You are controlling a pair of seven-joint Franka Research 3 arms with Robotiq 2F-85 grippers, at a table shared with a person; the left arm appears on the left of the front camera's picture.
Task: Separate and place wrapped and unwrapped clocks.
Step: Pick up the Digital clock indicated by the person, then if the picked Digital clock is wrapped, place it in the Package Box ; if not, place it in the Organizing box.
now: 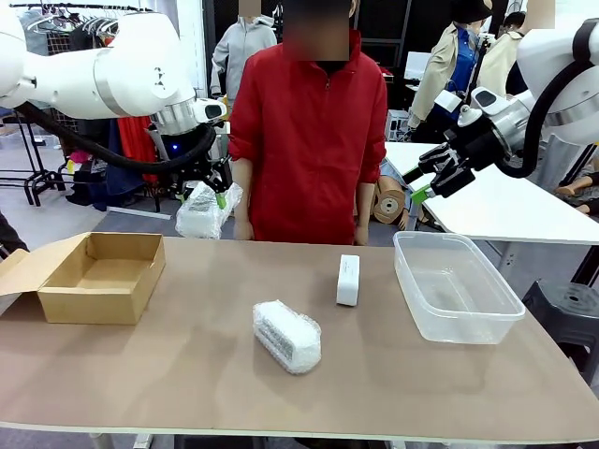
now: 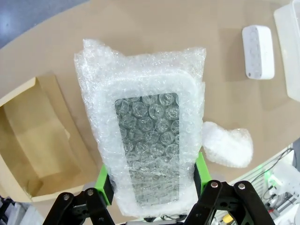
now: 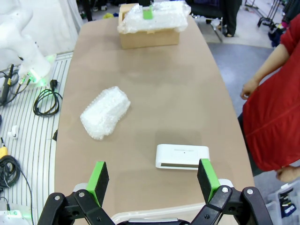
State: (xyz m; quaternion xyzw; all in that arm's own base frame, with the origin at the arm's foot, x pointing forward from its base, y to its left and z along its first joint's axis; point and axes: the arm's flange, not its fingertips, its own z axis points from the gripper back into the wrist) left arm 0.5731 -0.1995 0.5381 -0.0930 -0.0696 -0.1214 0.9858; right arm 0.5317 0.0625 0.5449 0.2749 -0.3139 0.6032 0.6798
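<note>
Nearest lies a bubble-wrapped clock (image 1: 285, 337) mid-table, the bare clock (image 1: 347, 280), its print unreadable, behind it near the tub (image 1: 459, 318); left gripper (image 1: 211, 198) clamps a second wrapped clock (image 1: 204, 213) up beside the cardboard box (image 1: 94, 301), right gripper (image 3: 153, 174) gapes empty.

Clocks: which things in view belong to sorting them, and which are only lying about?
Job: held wrapped clock, in left gripper; second wrapped clock, on table; bare clock; probably cardboard box and clear tub.
Lying about: cables on ribbed platform beside the table; white table behind.
</note>
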